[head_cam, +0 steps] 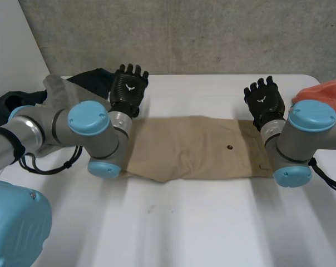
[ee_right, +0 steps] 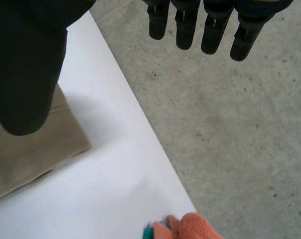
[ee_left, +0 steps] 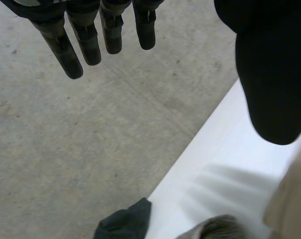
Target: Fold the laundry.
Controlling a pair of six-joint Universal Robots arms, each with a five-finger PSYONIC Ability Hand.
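**A:** Where is the tan garment (head_cam: 196, 147)?

**B:** It lies flat on the white worktop (head_cam: 212, 222) as a long folded band running from one arm to the other. A small dark button (head_cam: 230, 147) shows a little right of its middle.

**A:** And the hands?

**B:** The left hand (head_cam: 128, 89) stands upright just beyond the garment's left end, toward the far edge of the worktop. Its fingers are straight, the thumb is apart, and it has hold of nothing. The right hand (head_cam: 263, 103) stands the same way beyond the right end, also with straight fingers and nothing in it. Both are raised off the garment.

**A:** What else is around?

**B:** A dark cloth (head_cam: 93, 78) and a grey cloth (head_cam: 59, 89) are heaped at the far left corner, just beside the left hand. An orange cloth (head_cam: 326, 92) sits at the far right edge near the right hand, with a teal scrap (ee_right: 149, 231) touching it.

**A:** What stands in the way?

**B:** The left arm (head_cam: 104, 142) covers the garment's left end, and the right arm (head_cam: 290, 161) covers its right end.
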